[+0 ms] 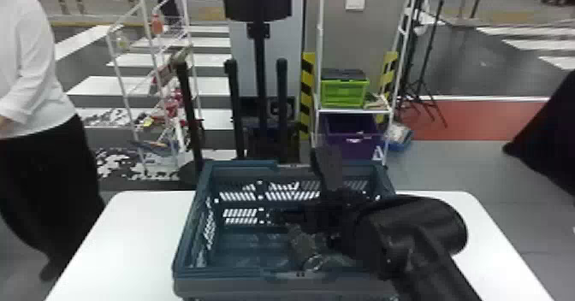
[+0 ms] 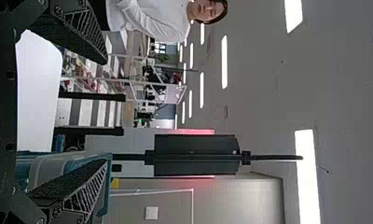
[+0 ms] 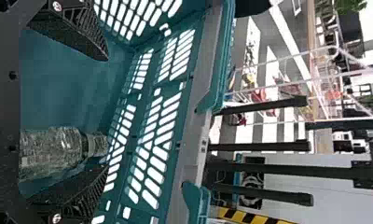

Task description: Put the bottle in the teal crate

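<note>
Within the teal crate (image 1: 226, 281), the bottle (image 1: 303, 245); right claw (image 1: 300, 184) (left claw (image 2: 105, 112) too) agape.

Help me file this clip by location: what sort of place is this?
Probably an indoor robotics test or demo hall: strip lights overhead, crosswalk-like white stripes on the floor, and a black robot arm at a teal crate.

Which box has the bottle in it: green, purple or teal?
The teal crate, on the white table up front, has the bottle inside; the green box and purple box stand farther back.
</note>
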